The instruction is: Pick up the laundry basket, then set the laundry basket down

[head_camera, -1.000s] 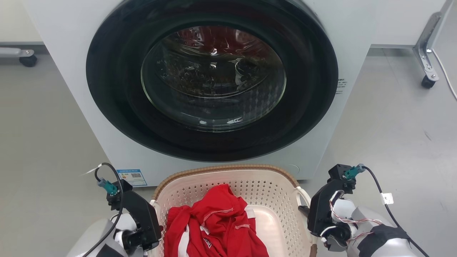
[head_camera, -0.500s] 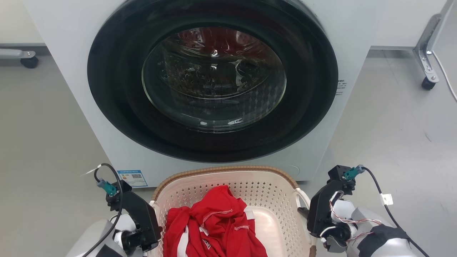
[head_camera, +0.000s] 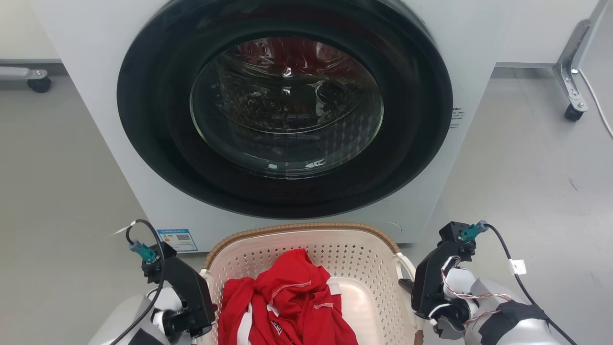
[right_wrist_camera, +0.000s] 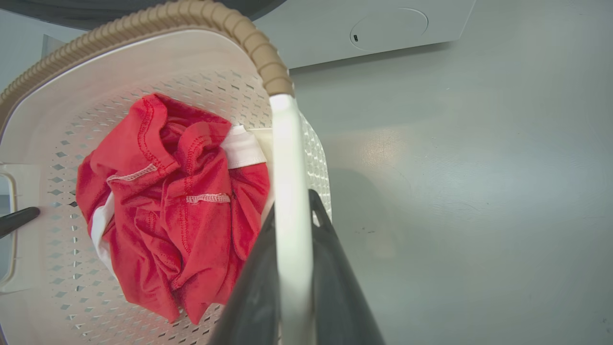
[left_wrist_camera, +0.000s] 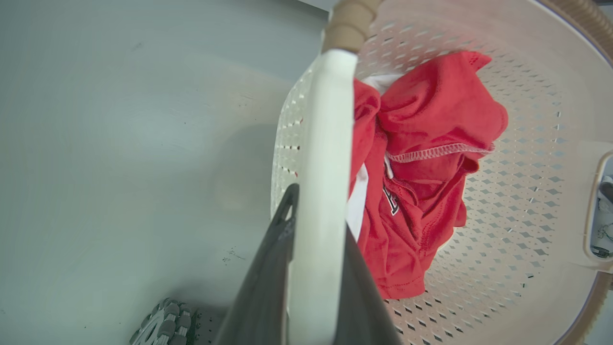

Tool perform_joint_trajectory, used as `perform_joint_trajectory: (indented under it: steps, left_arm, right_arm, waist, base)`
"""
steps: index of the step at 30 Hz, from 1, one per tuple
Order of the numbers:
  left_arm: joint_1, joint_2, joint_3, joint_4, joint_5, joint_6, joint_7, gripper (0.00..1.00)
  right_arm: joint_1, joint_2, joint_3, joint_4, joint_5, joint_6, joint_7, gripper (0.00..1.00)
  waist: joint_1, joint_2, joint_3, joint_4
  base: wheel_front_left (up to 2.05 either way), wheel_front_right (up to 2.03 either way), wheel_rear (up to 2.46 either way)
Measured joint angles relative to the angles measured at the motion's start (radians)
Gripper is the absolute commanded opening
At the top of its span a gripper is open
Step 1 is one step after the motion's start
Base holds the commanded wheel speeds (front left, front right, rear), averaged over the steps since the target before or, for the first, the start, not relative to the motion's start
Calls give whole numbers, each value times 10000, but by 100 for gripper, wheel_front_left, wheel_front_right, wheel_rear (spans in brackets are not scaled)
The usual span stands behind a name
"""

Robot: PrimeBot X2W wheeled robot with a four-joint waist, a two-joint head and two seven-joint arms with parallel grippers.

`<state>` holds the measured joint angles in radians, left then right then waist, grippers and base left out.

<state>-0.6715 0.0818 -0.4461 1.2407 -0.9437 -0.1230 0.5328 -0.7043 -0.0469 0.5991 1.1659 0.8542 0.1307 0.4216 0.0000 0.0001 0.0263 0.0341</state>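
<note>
Grips cream-white perforated plastic laundry basket (head_camera: 306, 229) by white side handles (left_wrist_camera: 325, 120), left claw (left_wrist_camera: 318, 230) and right claw (right_wrist_camera: 293, 215) clamped shut; awaits set-down.

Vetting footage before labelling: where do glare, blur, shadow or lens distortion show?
Head view: sharp, with glints on the washing machine door glass. Left wrist view: left gripper soft-edged, laundry basket rim bowed by the wide lens. Right wrist view: right gripper equally soft; faint basket shadow on the floor.

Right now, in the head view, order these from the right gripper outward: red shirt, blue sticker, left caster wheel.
1. Red shirt, in the laundry basket beside the right gripper.
2. Blue sticker, on the washer, lower left.
3. Caster wheel, far upper left.
</note>
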Motion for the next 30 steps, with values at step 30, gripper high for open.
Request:
perform_joint_trajectory:
  steps: [30]
  left_arm:
    - [-590,198,-405,-596,190,0,-1344,0]
  right_arm:
    - [-678,-119,451,-343,251,-88,-713,0]
  waist:
    - [2,0,2107,-179]
  base:
    - [0,0,0]
